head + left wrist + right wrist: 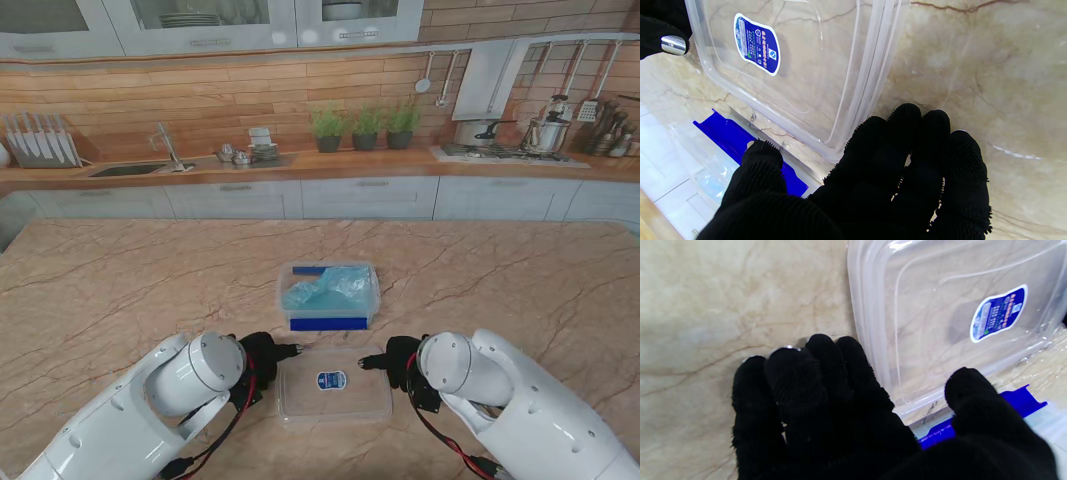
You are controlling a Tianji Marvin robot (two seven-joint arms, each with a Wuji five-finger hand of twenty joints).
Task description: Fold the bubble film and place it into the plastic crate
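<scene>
Stage of task: bubble film stowed, lid not yet fitted. The bubble film (330, 288), a crumpled pale-blue mass, lies inside the plastic crate (327, 322), a clear box with blue clips that stands on the marble table (120, 290). Folding and placing therefore appear complete, though how neatly the film is folded cannot be told from the stand view. The crate's clear lid (334, 384), marked by a blue label (331, 380), lies flat on the table just on the robot's side of the crate, apart from it by a narrow gap.

The left hand (262, 360) sits at the lid's left edge and the right hand (398, 360) at its right edge. In the left wrist view the fingers (907, 160) lie close together beside the lid's rim with the thumb apart, holding nothing; the right wrist view shows the right-hand fingers (813, 380) likewise together beside the rim, thumb apart, empty. Whether either hand touches the lid cannot be told. Judged remaining, if anything: closing the crate with the lid, which the task does not demand.
</scene>
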